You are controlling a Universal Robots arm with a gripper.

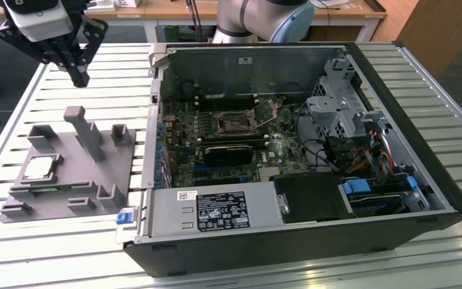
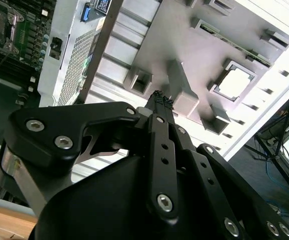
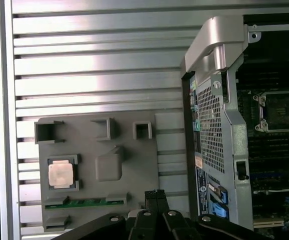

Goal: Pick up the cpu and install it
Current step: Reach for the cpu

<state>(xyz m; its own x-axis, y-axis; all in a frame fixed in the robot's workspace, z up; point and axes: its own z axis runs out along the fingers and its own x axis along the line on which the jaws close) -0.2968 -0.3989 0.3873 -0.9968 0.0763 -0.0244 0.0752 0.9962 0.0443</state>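
Gripper (image 1: 79, 77) fingers are pressed together with nothing between them. It hangs in the air at about 11 o'clock in the exterior view, above the slatted metal table (image 1: 22, 114). Their dark tips also show in both wrist views, closed to a narrow point (image 2: 159, 98) (image 3: 154, 194).

The cpu (image 1: 41, 168) lies flat in a square seat on the grey tray (image 1: 74, 208), shiny side up and well apart from the gripper. As the exterior view shows the tray, the chip sits toward its 9 o'clock side. A tall peg (image 1: 86, 135) stands at about 1 o'clock from it. Both wrist views show the chip in that seat too (image 2: 233, 83) (image 3: 61, 174).

The open computer case (image 1: 423, 198) lies at the tray's 3 o'clock, just beside it. Inside, the square socket (image 1: 235, 124) on the green board sits at roughly 10 o'clock of the case — with no chip in it.
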